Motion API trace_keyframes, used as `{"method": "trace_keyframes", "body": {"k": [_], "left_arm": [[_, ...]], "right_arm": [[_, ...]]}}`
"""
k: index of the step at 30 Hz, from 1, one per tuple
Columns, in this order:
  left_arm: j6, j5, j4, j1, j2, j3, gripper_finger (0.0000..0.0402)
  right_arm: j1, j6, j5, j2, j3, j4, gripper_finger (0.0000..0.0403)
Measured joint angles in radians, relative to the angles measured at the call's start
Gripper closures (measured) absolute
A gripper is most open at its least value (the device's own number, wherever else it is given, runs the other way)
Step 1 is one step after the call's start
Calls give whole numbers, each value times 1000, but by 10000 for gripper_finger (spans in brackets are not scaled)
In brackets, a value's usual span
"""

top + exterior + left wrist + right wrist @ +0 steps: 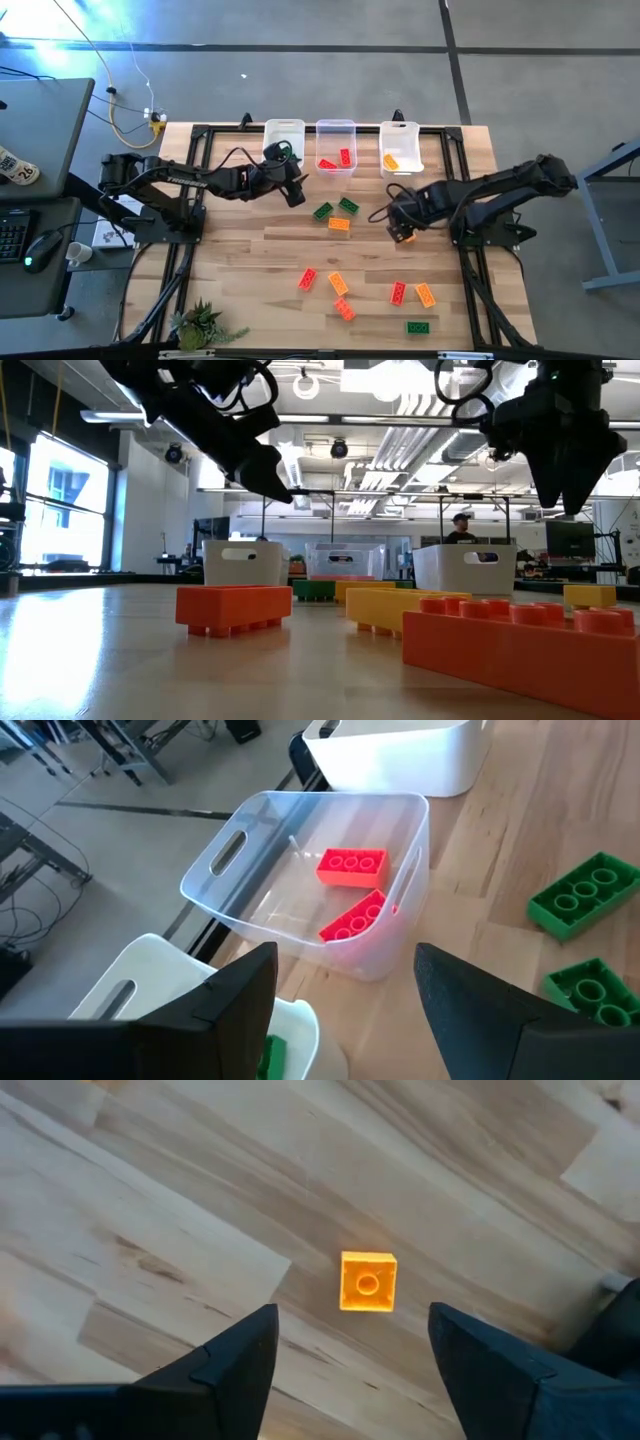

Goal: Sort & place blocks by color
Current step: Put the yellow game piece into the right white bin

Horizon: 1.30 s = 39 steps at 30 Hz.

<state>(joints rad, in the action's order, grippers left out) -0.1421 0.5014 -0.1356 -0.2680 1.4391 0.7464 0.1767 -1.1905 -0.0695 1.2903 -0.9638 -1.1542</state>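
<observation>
Over the back-left of the table, the left gripper [293, 188] hangs with jaws wide and empty near the white bin [283, 133] and the clear bin [335, 135], which holds two red blocks [352, 866]. Green blocks [323, 211] and an orange one [339, 224] lie just beyond it at mid-table; more blocks are scattered along the front. Farther right, the right gripper [401, 230] hovers above a small orange block [368, 1281], jaws spread with nothing between them. To pick cleanly, I judge it should drop straight down, centred on the block, square the fingers to its flat sides, then close before carrying it to the right bin [399, 140], where orange already lies
</observation>
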Motion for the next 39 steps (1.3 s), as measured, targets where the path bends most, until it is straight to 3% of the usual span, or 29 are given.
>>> {"method": "trace_keyframes", "body": {"k": [10, 25, 39], "left_arm": [[41, -28, -3, 3, 0, 0, 179], [60, -55, -6, 3, 0, 0, 179], [43, -55, -7, 3, 0, 0, 179]], "right_arm": [[49, -66, -31, 21, 0, -3, 155], [45, 13, 53, 222, -1, 10, 155], [-82, 170, 98, 355, -1, 1, 155]]}}
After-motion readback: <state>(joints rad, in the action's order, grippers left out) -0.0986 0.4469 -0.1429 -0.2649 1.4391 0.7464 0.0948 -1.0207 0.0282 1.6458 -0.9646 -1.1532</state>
